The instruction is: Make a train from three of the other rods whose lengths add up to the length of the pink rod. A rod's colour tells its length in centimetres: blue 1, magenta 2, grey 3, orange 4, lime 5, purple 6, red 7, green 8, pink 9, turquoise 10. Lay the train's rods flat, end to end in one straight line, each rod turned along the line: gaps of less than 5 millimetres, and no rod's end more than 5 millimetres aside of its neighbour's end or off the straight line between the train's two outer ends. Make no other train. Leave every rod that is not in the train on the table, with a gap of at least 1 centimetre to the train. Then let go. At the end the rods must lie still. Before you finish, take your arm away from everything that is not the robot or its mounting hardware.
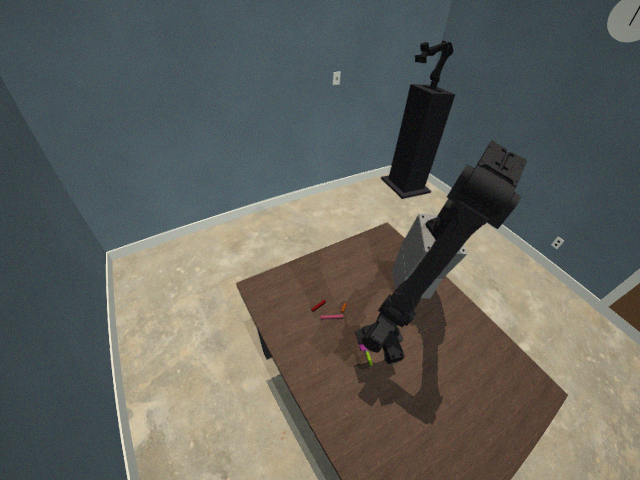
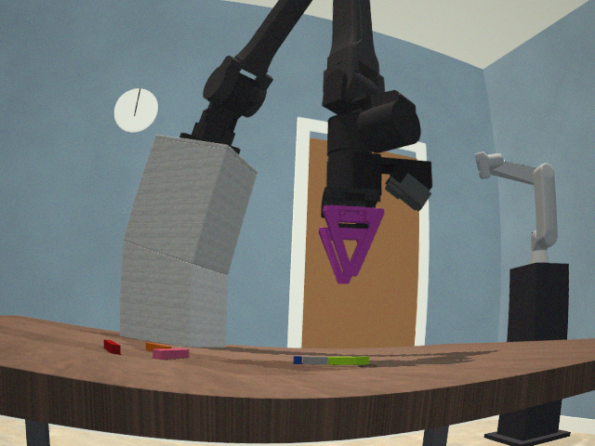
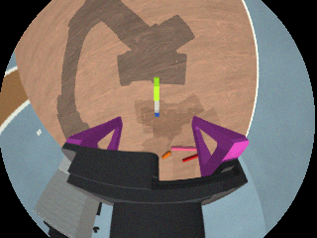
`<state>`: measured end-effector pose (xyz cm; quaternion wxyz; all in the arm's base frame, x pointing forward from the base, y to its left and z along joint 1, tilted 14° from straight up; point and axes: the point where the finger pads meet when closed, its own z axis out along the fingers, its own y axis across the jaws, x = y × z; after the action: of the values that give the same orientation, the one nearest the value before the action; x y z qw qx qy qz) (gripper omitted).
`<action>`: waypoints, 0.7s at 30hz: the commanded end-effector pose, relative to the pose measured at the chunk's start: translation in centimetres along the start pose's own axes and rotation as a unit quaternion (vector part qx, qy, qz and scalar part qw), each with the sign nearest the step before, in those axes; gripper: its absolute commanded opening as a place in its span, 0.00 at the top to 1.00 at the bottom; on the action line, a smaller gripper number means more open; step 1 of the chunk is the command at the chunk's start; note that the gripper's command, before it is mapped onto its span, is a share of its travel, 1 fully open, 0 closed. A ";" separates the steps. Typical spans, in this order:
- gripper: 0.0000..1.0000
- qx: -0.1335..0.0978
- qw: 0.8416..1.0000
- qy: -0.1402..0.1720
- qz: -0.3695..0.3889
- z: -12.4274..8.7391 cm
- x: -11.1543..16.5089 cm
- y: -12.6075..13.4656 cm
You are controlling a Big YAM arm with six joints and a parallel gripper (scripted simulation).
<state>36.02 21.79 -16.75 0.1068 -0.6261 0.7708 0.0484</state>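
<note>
Exterior: red rod (image 2: 112, 347) beside orange rod (image 2: 157, 346)

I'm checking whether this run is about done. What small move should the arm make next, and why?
Probably just a retreat, up and away from the rods. The blue, grey and lime rods already lie end to end in one line, adding up to pink's length. The end effector hangs open above them, holding nothing.

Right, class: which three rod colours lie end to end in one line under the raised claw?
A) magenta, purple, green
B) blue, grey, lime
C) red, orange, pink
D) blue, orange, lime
B: in the exterior view the blue rod, grey rod and lime rod lie in a row, with the open claw hanging empty above them.
</note>
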 end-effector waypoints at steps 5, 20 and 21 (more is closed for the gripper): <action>0.00 0.007 1.000 -0.008 -0.003 -5.2 -0.4 -0.7; 0.00 -0.007 1.000 0.002 -0.006 -8.3 0.1 0.3; 0.00 -0.007 1.000 0.003 -0.004 -8.3 0.1 0.3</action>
<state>35.76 20.46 -8.07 0.1179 -0.6266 0.7690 0.0462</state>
